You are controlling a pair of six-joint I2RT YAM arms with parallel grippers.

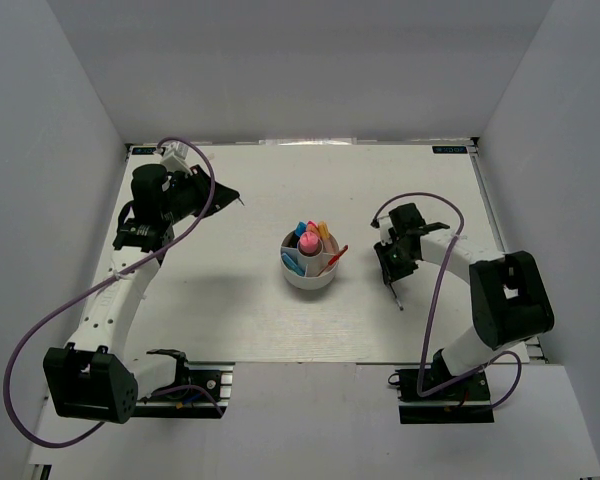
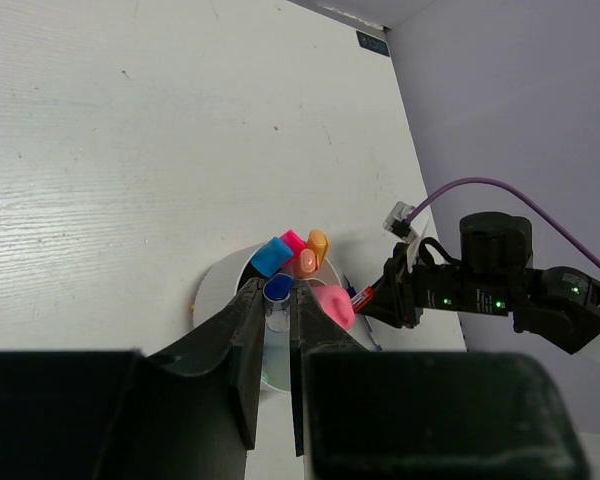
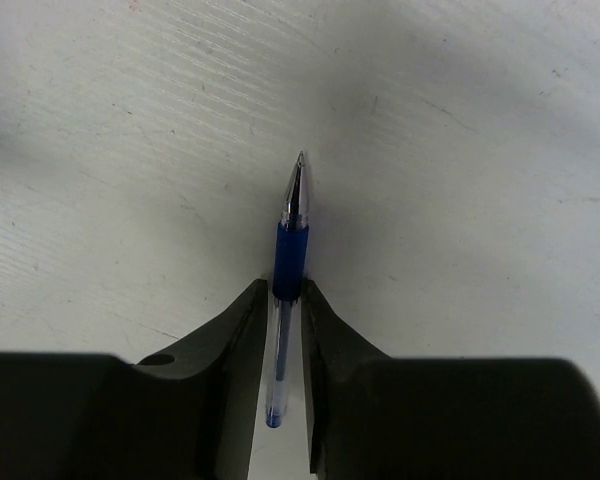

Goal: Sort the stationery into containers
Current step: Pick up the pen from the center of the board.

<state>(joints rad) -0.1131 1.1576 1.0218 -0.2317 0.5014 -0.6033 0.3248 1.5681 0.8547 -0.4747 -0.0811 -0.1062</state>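
The round white cup (image 1: 308, 283) stands mid-table and holds a pink highlighter (image 1: 307, 243), an orange one (image 1: 323, 232), a blue one (image 1: 300, 229) and a thin red pen (image 1: 335, 258). My right gripper (image 1: 393, 278) is right of the cup and closing on a thin blue pen (image 3: 291, 255), whose silver tip points away over the table. My left gripper (image 1: 232, 197) hovers up and left of the cup, apart from it, with its jaws closed on a thin pen. In the left wrist view the cup (image 2: 215, 290) shows beyond the left gripper (image 2: 277, 288).
Grey walls enclose the white table (image 1: 230, 300) on the left, back and right. A purple cable (image 1: 195, 230) loops along the left arm and another (image 1: 442, 280) along the right arm.
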